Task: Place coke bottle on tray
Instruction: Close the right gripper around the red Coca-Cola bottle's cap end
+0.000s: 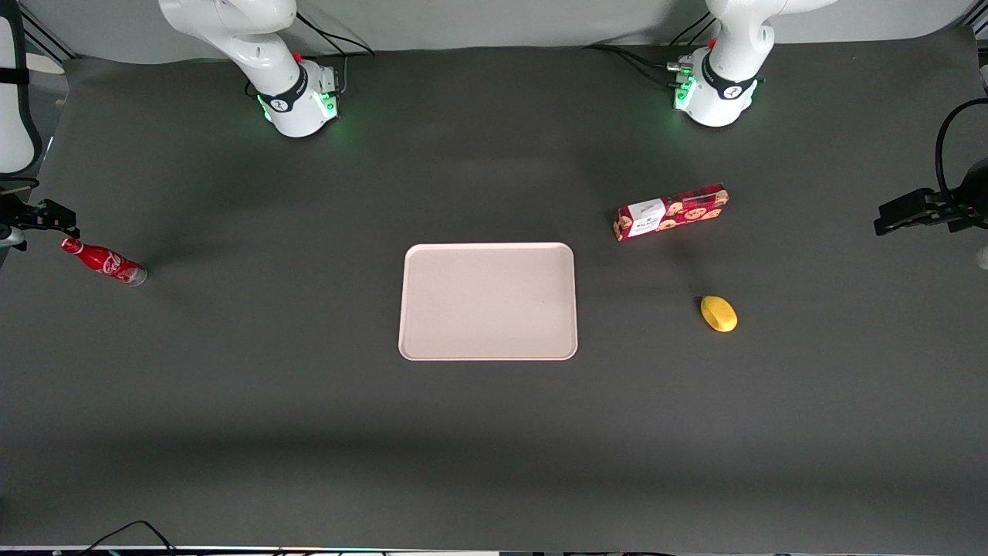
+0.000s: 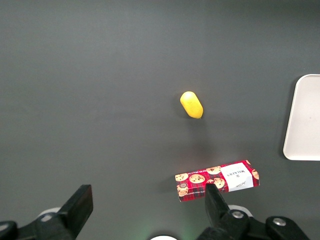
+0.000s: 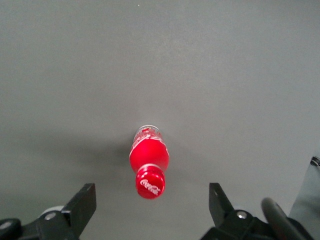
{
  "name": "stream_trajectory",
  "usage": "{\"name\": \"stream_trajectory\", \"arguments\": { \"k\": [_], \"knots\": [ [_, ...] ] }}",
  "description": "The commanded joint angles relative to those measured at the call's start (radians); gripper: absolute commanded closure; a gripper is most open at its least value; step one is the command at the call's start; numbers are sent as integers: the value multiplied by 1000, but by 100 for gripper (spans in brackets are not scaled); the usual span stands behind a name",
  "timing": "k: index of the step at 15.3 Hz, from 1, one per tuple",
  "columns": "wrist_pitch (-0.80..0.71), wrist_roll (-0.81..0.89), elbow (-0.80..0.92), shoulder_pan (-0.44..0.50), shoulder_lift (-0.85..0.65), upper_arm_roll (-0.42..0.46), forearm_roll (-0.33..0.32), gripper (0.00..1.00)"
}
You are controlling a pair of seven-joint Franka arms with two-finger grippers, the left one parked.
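Gripper [image 3: 150, 207] is wide open, 2 fingers spread with nothing between them, hanging above the coke bottle [image 3: 148, 165] at the working arm's end of the table [image 1: 309, 432]. Wrist camera looks almost straight down onto the red cap [image 3: 149, 182], so the bottle is standing upright on the mat, cap between the finger lines but lower, no contact visible. Front view: coke bottle [image 1: 104, 262] sits well apart from the tray [image 1: 488, 301], silvery base on the table, and the gripper [image 1: 35, 220] is just above its cap at the frame edge. Tray lies flat mid-table with nothing on it. Biscuit box [image 1: 671, 211] and a yellow lemon-like object [image 1: 719, 313] lie toward the parked arm's end, lemon nearer the front camera than the box.
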Motion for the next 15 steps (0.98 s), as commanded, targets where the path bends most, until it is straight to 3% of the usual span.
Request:
{"name": "stream_trajectory", "arguments": {
  "k": [1, 3, 6, 13, 15],
  "knots": [
    [44, -121, -2, -4, 55, -20, 119, 0],
    [48, -158, -1, -4, 90, -25, 181, 0],
    [53, -159, -2, -4, 99, -25, 183, 5],
    [47, -182, -2, -6, 102, -26, 183, 61],
    [44, -182, -2, -6, 102, -26, 183, 73]
  ]
}}
